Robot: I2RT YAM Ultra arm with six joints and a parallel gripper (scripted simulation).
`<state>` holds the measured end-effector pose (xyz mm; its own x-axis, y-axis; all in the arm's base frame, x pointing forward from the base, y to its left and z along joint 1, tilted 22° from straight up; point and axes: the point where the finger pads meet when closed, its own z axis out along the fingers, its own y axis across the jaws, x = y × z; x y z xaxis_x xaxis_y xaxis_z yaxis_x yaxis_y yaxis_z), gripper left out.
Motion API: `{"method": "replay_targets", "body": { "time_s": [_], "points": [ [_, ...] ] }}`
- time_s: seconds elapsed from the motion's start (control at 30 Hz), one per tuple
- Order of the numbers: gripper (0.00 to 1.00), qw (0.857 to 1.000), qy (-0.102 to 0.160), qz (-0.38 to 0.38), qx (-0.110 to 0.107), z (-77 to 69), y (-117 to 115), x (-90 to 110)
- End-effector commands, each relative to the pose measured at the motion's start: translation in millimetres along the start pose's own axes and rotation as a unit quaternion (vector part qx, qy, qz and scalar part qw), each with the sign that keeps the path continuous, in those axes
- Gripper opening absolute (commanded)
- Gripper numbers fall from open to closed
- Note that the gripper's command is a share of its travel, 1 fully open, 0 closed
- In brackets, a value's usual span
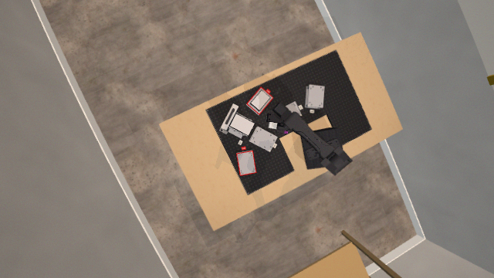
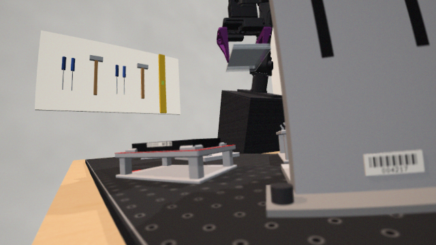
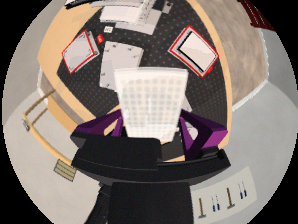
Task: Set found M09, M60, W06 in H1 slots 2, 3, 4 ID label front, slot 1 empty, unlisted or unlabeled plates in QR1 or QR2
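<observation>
My gripper (image 2: 245, 52) (image 3: 150, 111) is shut on a clear, whitish plate (image 1: 272, 125) (image 2: 248, 58) (image 3: 152, 95) and holds it high above the deck, tilted in the exterior view. No ID label is readable on it. Hotel H1 (image 1: 231, 118) (image 2: 347, 112) stands at the left of the deck in the top view, with a white-topped plate (image 1: 242, 124) showing; its lower slots are hidden. A black-sided plate (image 1: 260, 100) (image 2: 184, 144) (image 3: 197, 49) with a white top sits on a red-rimmed quarantine nest (image 1: 252, 109) (image 3: 179, 38); its label is too small to read.
The other red-rimmed nest (image 1: 246, 163) (image 3: 78, 52) shows no plate. A grey nest (image 1: 263, 139) (image 3: 120, 62) stands between it and the gripper. Another grey nest (image 1: 315, 96) stands at the right of the deck, with a further one (image 1: 294, 108) partly behind the arm.
</observation>
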<state>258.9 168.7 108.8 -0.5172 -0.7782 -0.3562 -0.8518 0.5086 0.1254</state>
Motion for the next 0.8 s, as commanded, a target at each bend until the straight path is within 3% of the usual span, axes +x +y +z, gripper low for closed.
{"method": "replay_targets", "body": {
  "time_s": [0.0, 0.27, 0.53, 0.77],
  "points": [
    [0.86, 0.999, -0.001, 0.046, 0.002, -2.8, 3, -2],
    [0.86, 0.999, -0.001, 0.046, 0.002, -2.8, 23, -15],
    [0.86, 0.99, -0.001, 0.139, 0.001, -2.8, 48, -25],
    [0.86, 0.987, -0.001, 0.163, 0.001, -2.8, 63, -31]
  ]
}}
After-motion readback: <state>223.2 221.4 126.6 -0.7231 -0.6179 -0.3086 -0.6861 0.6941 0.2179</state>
